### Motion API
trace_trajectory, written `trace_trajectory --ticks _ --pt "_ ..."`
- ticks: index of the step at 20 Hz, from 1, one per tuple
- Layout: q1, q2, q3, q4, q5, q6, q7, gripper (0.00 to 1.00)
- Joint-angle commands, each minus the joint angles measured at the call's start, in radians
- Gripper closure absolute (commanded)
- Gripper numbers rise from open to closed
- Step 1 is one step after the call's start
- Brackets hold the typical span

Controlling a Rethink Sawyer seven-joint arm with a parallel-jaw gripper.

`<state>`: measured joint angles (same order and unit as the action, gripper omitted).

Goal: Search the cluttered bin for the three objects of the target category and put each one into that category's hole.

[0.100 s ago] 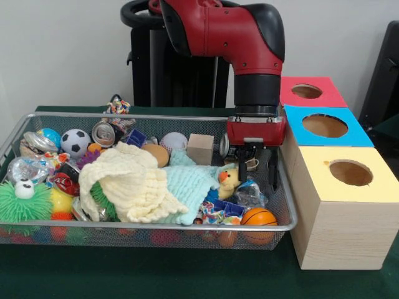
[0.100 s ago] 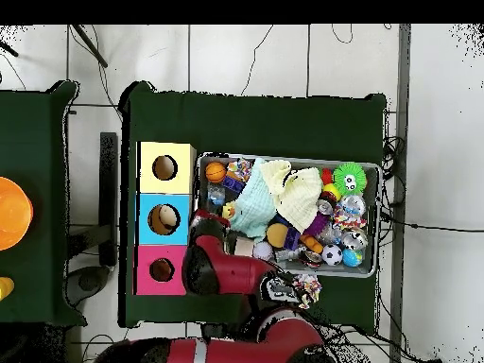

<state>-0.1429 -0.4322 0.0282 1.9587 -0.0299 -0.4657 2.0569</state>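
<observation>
The black gripper hangs inside the wire mesh bin, its span hidden (cannot tell). Just below-left of it sits the small yellow plush duck: probably light, soft and squashy, best pinched across its round head.

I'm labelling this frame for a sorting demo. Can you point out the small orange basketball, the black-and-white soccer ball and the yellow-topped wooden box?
Small orange basketball [image 1: 258,217]: front view, middle of its visible face.
Black-and-white soccer ball [image 1: 75,142]: front view, its centre.
Yellow-topped wooden box [image 1: 340,233]: front view, bare wooden front wall.
</observation>
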Motion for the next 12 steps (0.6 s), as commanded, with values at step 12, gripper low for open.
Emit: trace_trajectory --ticks 12 --pt "0.136 -0.020 -0.255 -0.020 0.069 0.323 0.051 0.00"
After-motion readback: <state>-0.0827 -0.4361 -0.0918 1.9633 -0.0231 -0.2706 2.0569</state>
